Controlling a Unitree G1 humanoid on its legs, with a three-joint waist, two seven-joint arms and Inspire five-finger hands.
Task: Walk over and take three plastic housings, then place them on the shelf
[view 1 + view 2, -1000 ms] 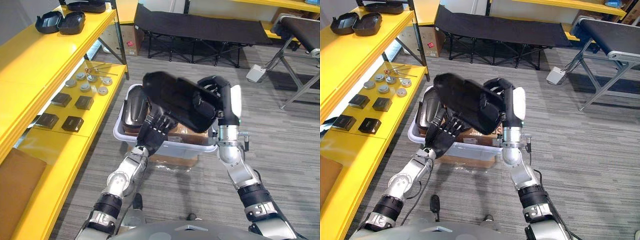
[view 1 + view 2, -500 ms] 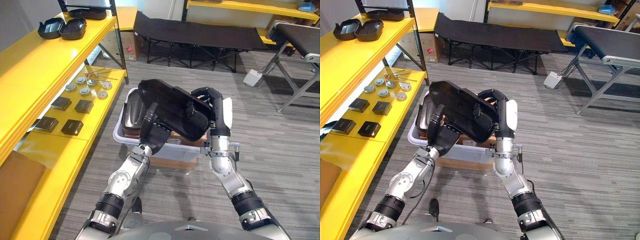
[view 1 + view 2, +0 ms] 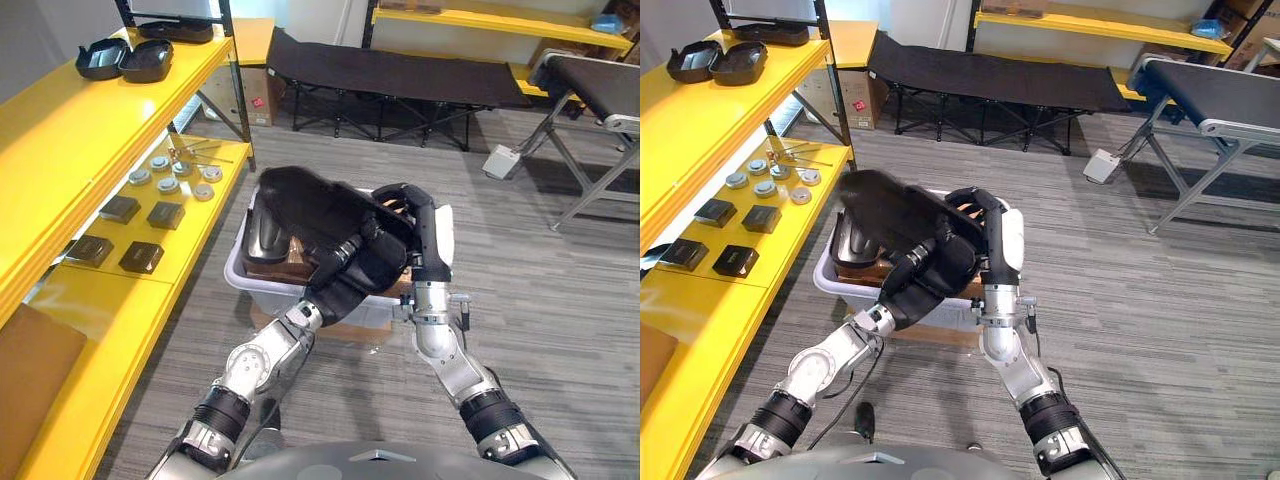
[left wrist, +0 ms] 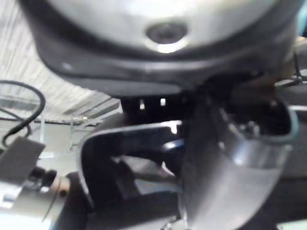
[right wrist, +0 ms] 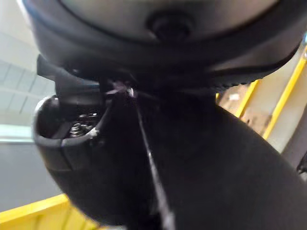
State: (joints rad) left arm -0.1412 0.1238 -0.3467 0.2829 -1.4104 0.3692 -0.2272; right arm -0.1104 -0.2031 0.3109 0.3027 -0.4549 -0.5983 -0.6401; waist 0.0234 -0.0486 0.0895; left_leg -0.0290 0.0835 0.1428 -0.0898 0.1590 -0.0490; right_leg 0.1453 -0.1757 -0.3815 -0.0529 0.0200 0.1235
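Black glossy plastic housing, curved like a shell, sits above the white bin. The right hand fingers hook its rim. The left hand fingers are hidden underneath, so I cannot tell their state.

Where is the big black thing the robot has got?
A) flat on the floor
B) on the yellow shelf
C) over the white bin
C: the black housing is held between the left hand and the right hand, over the white bin.
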